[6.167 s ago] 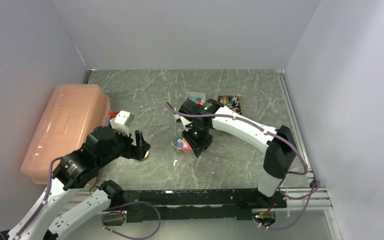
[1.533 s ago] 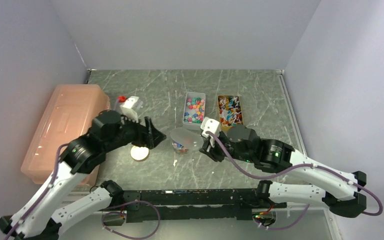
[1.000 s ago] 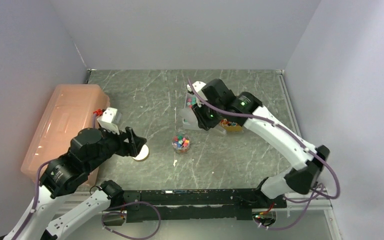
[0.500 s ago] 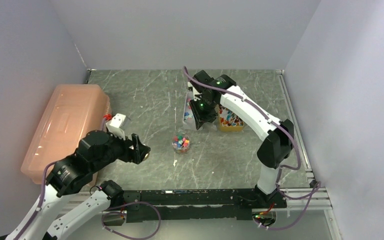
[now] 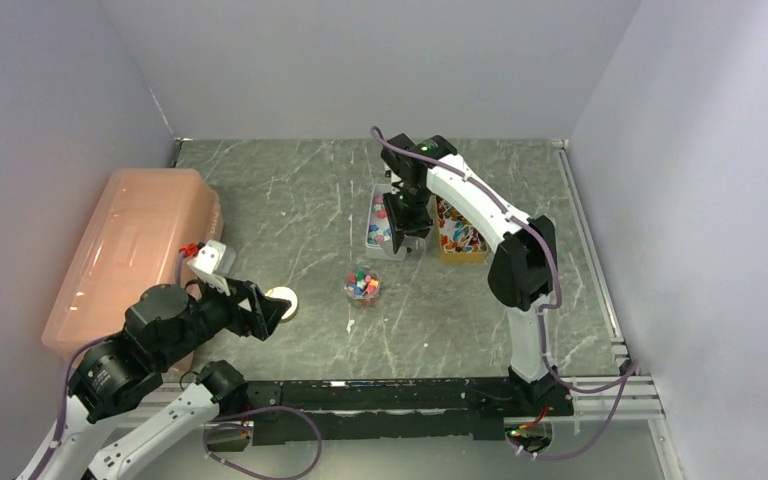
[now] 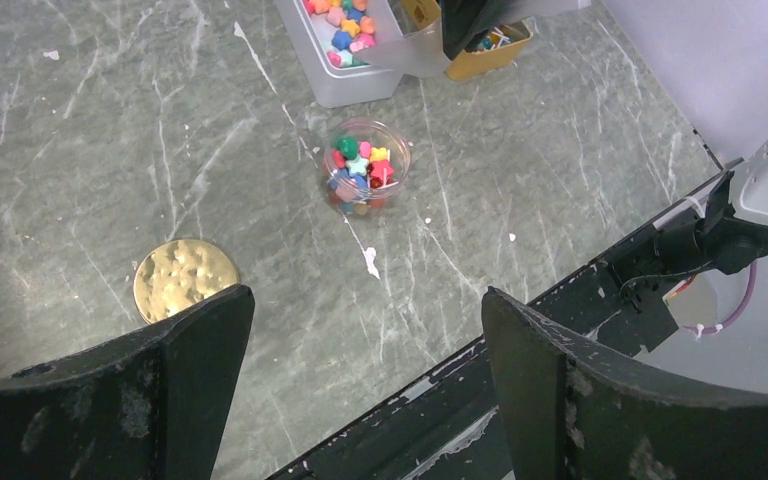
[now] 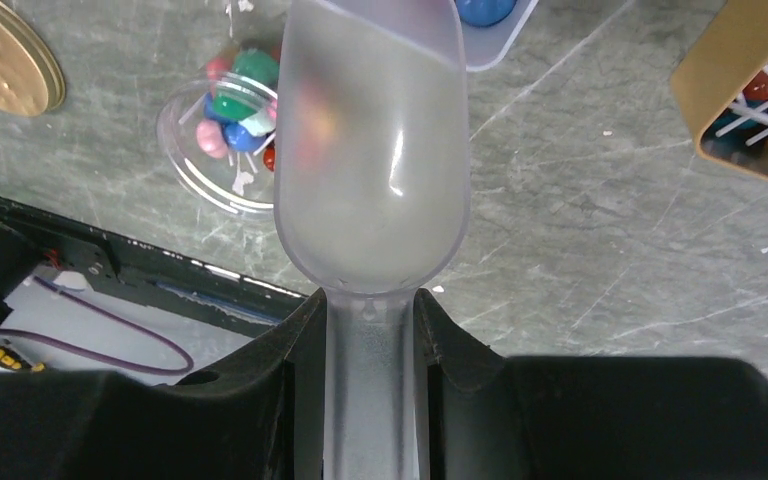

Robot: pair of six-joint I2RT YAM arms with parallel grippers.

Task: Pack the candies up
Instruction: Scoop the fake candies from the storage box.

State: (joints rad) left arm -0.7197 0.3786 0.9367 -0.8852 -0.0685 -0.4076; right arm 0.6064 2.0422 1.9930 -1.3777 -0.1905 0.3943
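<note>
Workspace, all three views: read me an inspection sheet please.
Surface: grey marbled table, white speck near clear jar.
Job's things: candies in jar and white tray; yellow box of lollipops; gold lid lies off the jar.
Clutter: pink bin.
End effectors: left end effector open, empty; right end effector shut on scoop.
Cables: purple cables, one looped at front rail.
Surroundings: plain walls; nothing else seen.
</note>
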